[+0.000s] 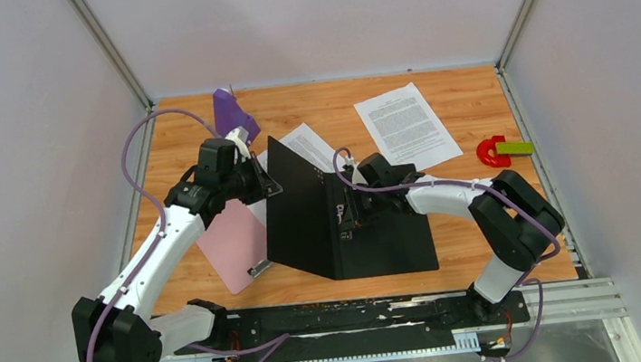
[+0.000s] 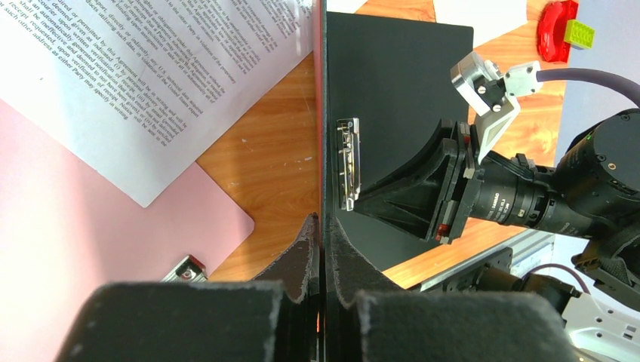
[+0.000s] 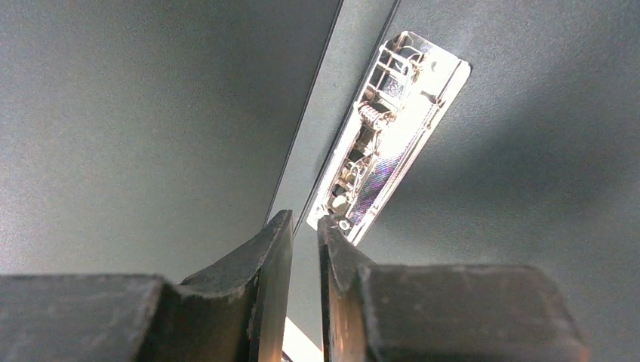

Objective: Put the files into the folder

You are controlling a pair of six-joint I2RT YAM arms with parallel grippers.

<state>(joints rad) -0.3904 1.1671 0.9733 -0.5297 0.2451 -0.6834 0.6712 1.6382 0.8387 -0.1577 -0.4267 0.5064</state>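
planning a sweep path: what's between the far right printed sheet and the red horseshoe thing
Nothing sits there: only bare wooden table separates the sheet from the red horseshoe thing, as the top view shows.

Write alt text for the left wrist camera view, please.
The left end effector pinches the raised cover of the folder, seen edge-on. The right end effector reaches in at the folder's metal clip. Left of the cover, a printed sheet overlaps a pink clipboard.
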